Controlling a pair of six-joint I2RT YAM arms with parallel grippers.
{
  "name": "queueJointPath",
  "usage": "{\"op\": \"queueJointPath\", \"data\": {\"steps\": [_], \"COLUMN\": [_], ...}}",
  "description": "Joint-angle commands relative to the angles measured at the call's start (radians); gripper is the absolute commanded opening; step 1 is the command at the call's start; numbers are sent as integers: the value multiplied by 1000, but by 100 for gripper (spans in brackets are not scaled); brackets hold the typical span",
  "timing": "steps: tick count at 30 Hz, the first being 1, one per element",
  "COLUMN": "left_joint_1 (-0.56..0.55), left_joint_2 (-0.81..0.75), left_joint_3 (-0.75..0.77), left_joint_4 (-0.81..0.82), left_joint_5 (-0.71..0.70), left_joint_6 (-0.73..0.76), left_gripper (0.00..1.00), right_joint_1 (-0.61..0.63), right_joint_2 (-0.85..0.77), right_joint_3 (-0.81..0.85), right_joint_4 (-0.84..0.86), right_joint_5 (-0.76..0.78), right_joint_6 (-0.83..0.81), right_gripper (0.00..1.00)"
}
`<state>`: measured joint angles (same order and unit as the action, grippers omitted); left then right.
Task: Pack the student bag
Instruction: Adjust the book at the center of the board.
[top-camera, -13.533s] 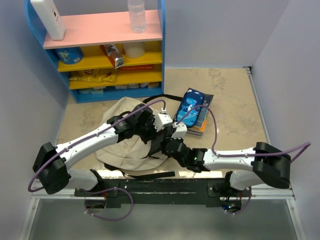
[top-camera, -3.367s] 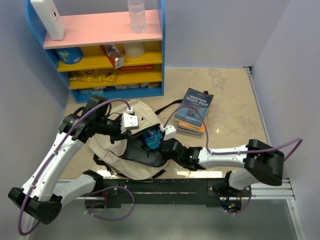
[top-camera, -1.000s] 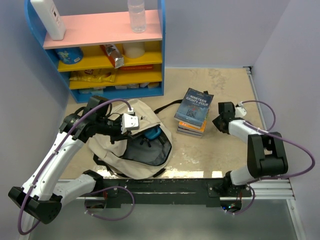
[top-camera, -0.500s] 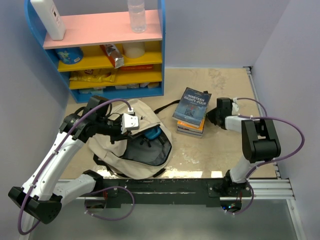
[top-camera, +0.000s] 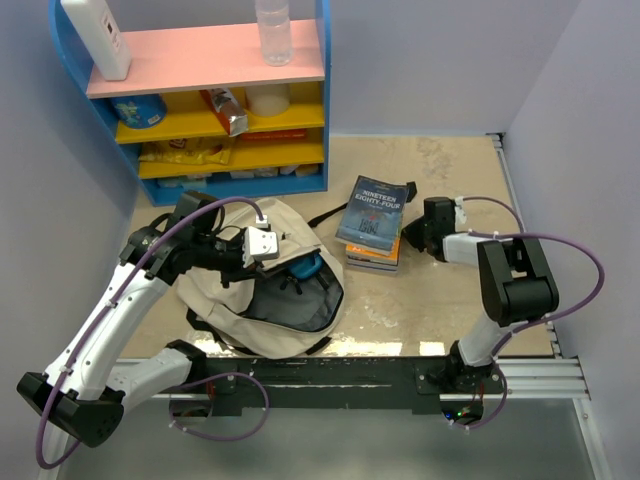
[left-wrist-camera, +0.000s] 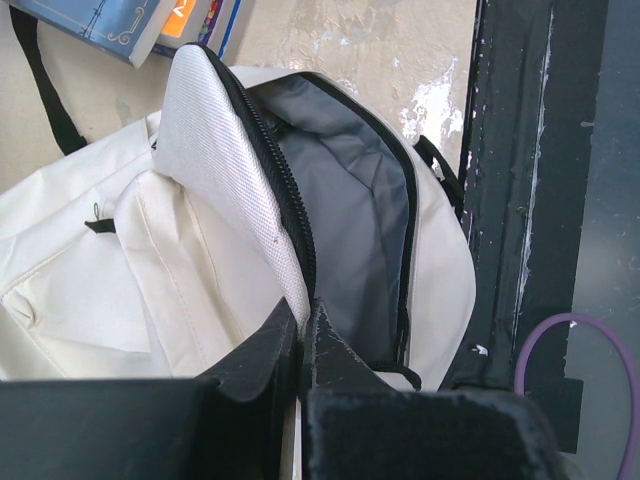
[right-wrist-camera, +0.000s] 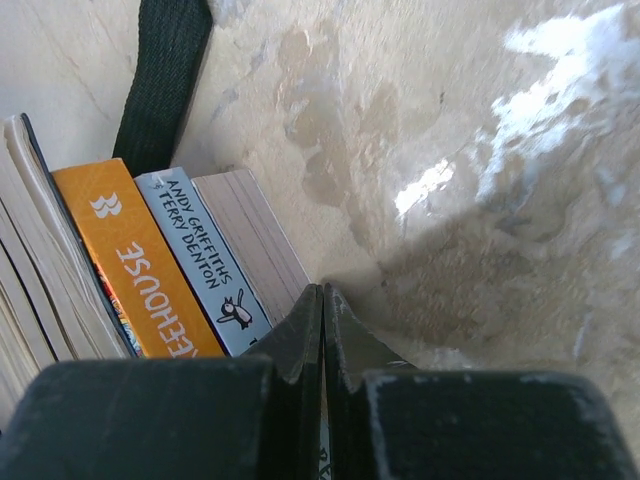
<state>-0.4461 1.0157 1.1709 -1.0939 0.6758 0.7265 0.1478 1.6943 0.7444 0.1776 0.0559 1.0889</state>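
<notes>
Shift: paperback book stack (top-camera: 372, 212) pushed toward beige canvas student bag (top-camera: 215, 300) by closed, empty right gripper (right-wrist-camera: 321, 292).
Left gripper (left-wrist-camera: 300, 322): pinched on bag flap; books not yet packed.

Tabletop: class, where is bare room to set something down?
Free: the far-right corner beyond the book stack, right of the shelf; also the near strip between stack and rail. Crowded: left, around the student bag.

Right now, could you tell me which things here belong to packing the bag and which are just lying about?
Job: student bag, its flap pinched by the left end effector; stack of books, probably next to pack, with the right end effector against it.
Lying about: shelf unit, clear bottle, snack packet.
</notes>
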Motion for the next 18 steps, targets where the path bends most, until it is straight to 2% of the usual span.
{"op": "queueJointPath", "data": {"steps": [1, 5, 8, 10, 14, 18], "left_joint_1": [-5, -5, -5, -5, -6, -5], "left_joint_2": [-6, -11, -12, -16, -16, -16], "left_joint_3": [29, 30, 30, 29, 27, 23], "left_joint_4": [20, 14, 12, 14, 12, 9], "left_joint_5": [53, 45, 44, 45, 47, 44], "left_joint_6": [5, 10, 11, 13, 17, 22], "left_gripper": [0, 0, 0, 0, 0, 0], "right_joint_1": [87, 115, 79, 47, -54, -80], "right_joint_2": [16, -18, -105, -175, -267, -259], "right_joint_3": [-34, -53, -45, -39, -30, -8], "right_joint_4": [-40, -58, -121, -171, -204, -65], "right_joint_5": [-74, -57, -5, 8, 12, -74], "right_joint_6": [60, 75, 54, 37, 26, 5], "right_gripper": [1, 4, 16, 28, 40, 48]}}
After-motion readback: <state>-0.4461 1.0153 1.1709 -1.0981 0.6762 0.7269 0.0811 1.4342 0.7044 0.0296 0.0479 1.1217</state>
